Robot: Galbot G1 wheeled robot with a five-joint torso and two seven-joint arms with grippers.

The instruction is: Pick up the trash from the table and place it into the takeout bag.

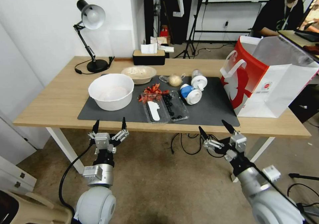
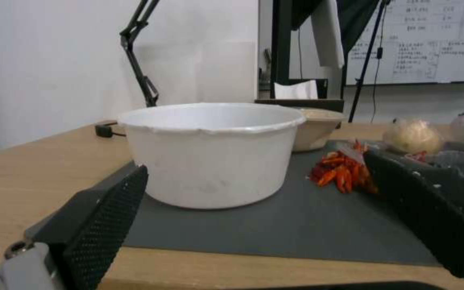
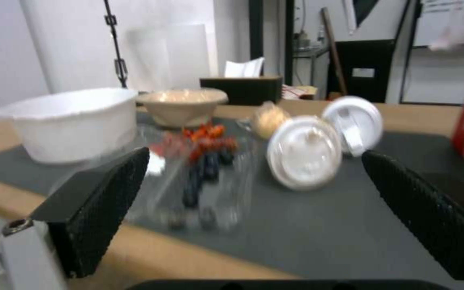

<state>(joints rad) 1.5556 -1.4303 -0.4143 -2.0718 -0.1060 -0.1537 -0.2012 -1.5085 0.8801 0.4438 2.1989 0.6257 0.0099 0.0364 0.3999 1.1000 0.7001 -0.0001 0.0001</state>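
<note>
Head view shows the left gripper (image 1: pixel 110 123) and the right gripper (image 1: pixel 215 128) with fingers spread wide, holding nothing, just before the near edge of the table (image 1: pixel 59 98). On its mat lie the red crayfish shells, blue-and-white cup (image 1: pixel 190 93) and white-lidded cup (image 1: pixel 198 80). The takeout bag (image 1: pixel 262 81) stands upright at the right end.

An office or lab: written-on whiteboard (image 2: pixel 431 40), tripods (image 1: pixel 196 25), desk lamp (image 1: pixel 89 35), bare concrete floor.
</note>
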